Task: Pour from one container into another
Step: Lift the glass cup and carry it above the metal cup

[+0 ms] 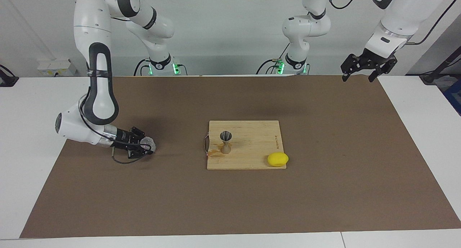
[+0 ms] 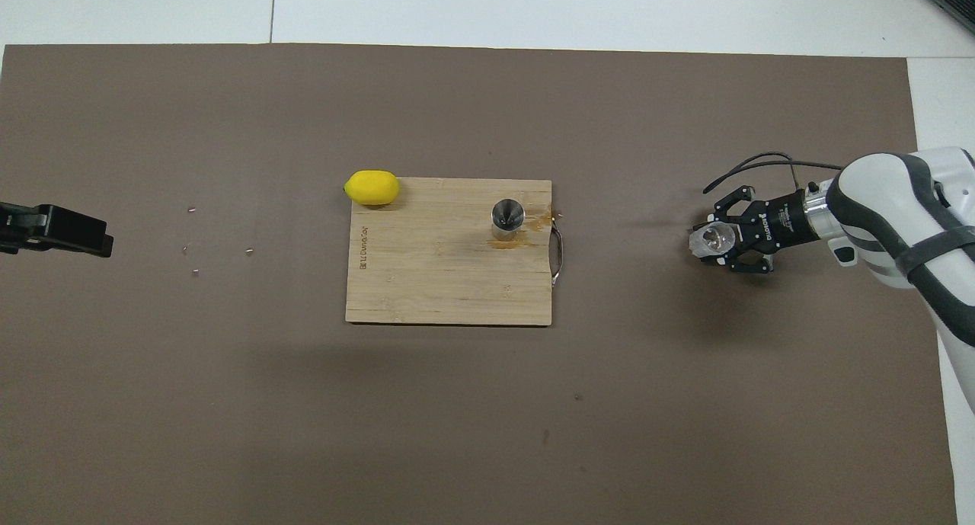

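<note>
Grasp step: right gripper (image 1: 147, 147) clamped on small clear ribbed glass cup (image 2: 711, 241), low on mat at right arm's end. Next: lift level, carry to silvery hourglass metal jigger (image 1: 225, 141) on wooden board (image 1: 252, 158), tilt. Left gripper (image 1: 361, 68) open, waiting.

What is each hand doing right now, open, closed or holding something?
Left hand: open, empty, waiting raised over the mat's edge at its own end.
Right hand: closed on the glass cup, low at the brown mat.

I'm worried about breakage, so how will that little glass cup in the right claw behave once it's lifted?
The glass cup looks rigid and probably fragile. Its ribbed clear sides may slip in the right claw. Squat, so unlikely to tip.
</note>
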You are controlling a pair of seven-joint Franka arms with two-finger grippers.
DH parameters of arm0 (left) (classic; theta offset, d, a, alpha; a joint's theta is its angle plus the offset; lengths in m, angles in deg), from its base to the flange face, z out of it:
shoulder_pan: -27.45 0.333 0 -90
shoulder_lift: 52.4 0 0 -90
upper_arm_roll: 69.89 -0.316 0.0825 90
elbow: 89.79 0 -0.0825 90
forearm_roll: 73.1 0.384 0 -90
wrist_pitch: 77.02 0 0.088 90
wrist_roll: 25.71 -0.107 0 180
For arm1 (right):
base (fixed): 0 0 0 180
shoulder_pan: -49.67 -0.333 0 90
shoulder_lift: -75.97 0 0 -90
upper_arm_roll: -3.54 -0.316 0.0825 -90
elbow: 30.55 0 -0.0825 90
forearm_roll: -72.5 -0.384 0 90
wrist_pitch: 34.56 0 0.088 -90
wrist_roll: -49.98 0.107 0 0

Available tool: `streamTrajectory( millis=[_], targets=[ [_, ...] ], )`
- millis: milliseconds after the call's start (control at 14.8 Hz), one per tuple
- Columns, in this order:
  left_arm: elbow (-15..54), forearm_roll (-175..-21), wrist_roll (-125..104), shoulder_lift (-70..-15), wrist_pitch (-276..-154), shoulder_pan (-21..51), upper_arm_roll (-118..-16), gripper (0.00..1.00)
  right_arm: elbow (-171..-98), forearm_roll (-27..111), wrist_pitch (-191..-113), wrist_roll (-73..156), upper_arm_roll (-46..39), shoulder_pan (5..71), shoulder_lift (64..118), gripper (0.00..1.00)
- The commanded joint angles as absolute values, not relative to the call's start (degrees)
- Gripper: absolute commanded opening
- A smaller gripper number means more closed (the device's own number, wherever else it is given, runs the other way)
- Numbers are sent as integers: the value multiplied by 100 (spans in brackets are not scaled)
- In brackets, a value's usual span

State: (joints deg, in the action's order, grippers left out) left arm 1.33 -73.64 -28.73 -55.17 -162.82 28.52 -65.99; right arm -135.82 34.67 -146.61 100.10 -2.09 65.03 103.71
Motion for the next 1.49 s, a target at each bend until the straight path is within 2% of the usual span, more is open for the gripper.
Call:
streamTrajectory(
  millis=[0,949,1424],
  targets=[
    [170,-7398,-2923,-5600,-16201,2824,-6637,100,-13699,3286,-14723,9911,-252,6462,10172,0],
    [170,-7398,-2923,-5600,-16209,2824,-6637,100,-13251,3681,-15409,12493,-217,5047,9742,0],
    [170,-7398,-2923,-5600,-16209,2824,-6637,100,-12548,4524,-15400,14040,-234,4397,9785,0]
  ],
)
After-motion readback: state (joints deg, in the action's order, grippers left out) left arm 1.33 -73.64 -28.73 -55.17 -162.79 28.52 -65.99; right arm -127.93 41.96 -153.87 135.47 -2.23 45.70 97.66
